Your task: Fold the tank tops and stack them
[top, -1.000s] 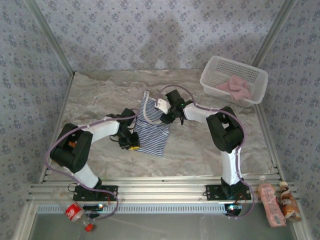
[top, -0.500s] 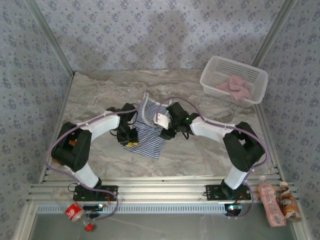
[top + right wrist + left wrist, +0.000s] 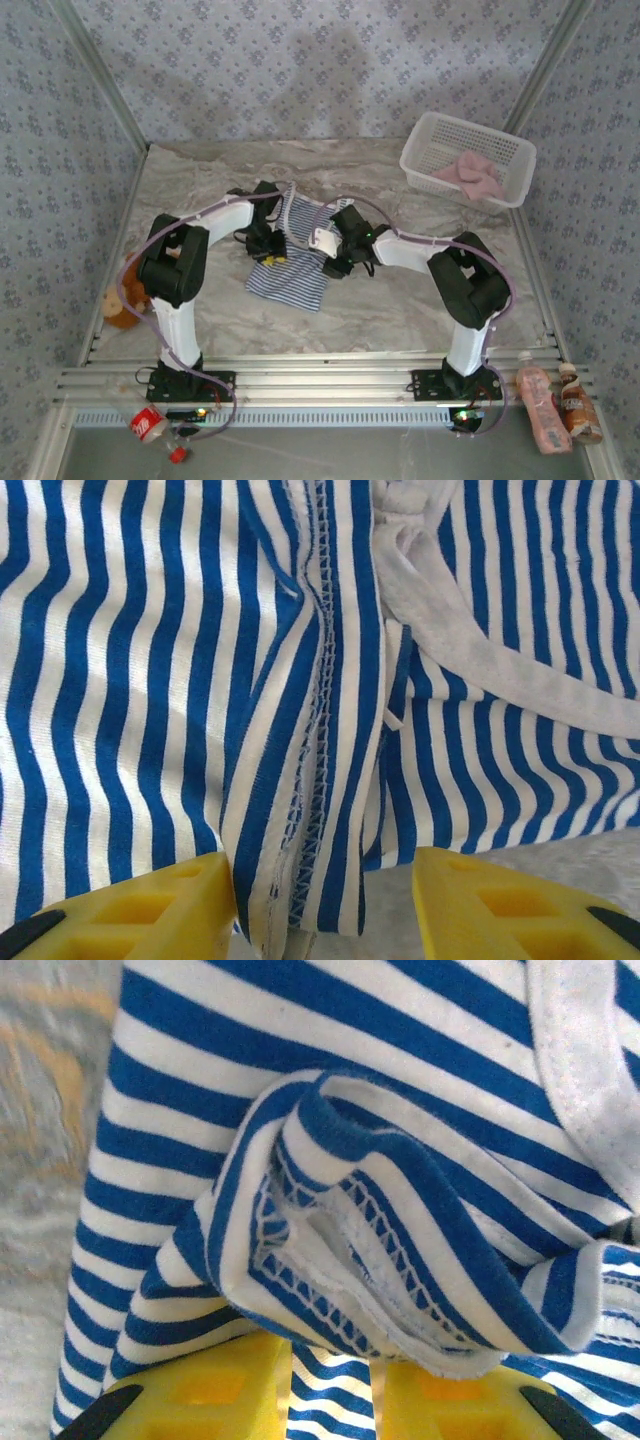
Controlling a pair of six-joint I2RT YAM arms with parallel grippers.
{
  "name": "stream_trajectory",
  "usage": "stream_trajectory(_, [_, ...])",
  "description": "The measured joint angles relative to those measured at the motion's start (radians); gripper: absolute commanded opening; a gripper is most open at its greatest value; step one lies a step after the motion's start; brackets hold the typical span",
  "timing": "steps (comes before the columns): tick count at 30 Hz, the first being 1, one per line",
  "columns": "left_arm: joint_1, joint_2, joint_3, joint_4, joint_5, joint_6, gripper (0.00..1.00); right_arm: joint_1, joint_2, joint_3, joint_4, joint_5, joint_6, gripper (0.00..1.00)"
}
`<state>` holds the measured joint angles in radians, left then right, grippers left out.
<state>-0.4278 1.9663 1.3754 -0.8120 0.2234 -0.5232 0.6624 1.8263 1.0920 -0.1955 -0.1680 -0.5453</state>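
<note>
You have the striped tank top [image 3: 296,282] lying near the middle of the tabletop [image 3: 200,180], with its white-trimmed neck end toward the far side and its hem toward you. Both arms reach in over it from either side. Your left pincer [image 3: 270,255] is down at the left edge of the cloth. In the left wrist view [image 3: 337,1400] its yellow fingers [image 3: 200,1400] stand close together, and a bunched fold of the striped tank top [image 3: 300,1080] lies loose in front of them, with the stitched hem curling up over their tips. Grey tabletop [image 3: 40,1210] shows just to the left of the fabric there. Your right pincer [image 3: 333,265] sits on the right side of the top, close to the white trim. In the right wrist view [image 3: 325,900] its yellow fingers [image 3: 130,910] are spread wide. A seamed edge of the striped tank top [image 3: 150,680] hangs between them against the left finger. A strip of bare tabletop [image 3: 560,880] shows beside the right finger, so this pincer is open and grips nothing. The pink tank top [image 3: 470,175] lies crumpled inside the white basket [image 3: 484,131] at the far right corner, well apart from the striped one. Two bottles [image 3: 540,405] lie by the near right rail, and a red-labelled bottle [image 3: 148,425] lies by the near left.
</note>
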Motion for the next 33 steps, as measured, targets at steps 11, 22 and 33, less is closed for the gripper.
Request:
stream_trajectory(11, [0.054,0.066,0.106,-0.009,-0.004,0.056,0.28,-0.048,0.048,0.078,-0.018,0.034,0.116,0.5])
stream_trajectory(22, [0.082,0.097,0.177,-0.051,-0.025,0.099,0.4,-0.135,0.066,0.14,-0.016,-0.012,0.337,0.49])
stream_trajectory(33, [0.094,-0.138,0.027,-0.085,-0.035,0.081,0.48,-0.042,-0.111,-0.058,0.028,-0.058,0.209,0.57])
